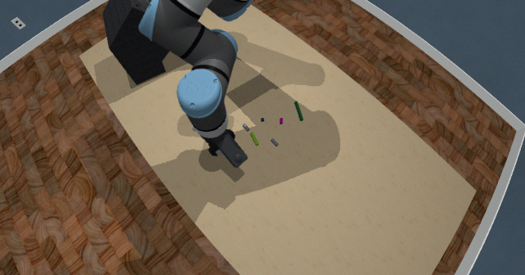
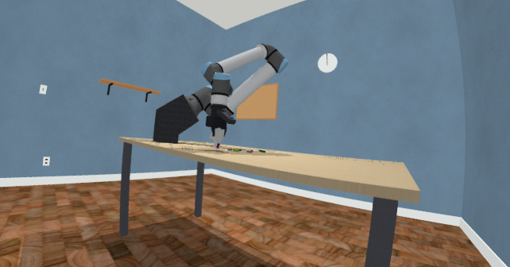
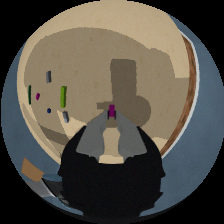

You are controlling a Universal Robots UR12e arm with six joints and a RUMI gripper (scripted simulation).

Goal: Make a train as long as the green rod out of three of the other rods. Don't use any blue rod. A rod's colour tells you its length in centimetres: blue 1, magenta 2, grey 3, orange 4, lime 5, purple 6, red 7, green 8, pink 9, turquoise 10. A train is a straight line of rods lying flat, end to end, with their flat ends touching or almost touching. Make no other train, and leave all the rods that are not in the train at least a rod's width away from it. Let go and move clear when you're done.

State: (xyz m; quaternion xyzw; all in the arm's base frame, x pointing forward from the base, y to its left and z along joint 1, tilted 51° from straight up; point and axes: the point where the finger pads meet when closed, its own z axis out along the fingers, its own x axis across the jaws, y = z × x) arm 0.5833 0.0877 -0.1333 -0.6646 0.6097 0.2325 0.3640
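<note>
My gripper [image 3: 111,110] [image 2: 218,143] is shut on a small magenta rod [image 3: 112,111] [image 2: 218,147] and holds it low over the table, left of the other rods. In the top view the wrist hides the fingers and the held rod. The green rod [image 1: 298,110] [image 3: 30,94] lies at the far side. A second magenta rod [image 1: 281,120] [image 3: 37,95] and a blue rod [image 1: 262,119] [image 3: 49,110] lie near it. A lime rod [image 1: 254,138] [image 3: 63,96] lies closest to my gripper, between two grey rods [image 1: 246,127] [image 1: 275,142]. All loose rods lie apart from one another.
The pale table top [image 1: 368,183] [image 2: 318,170] stretches wide to the right and front of the rods. The arm's dark base block [image 1: 131,28] stands at the back left corner.
</note>
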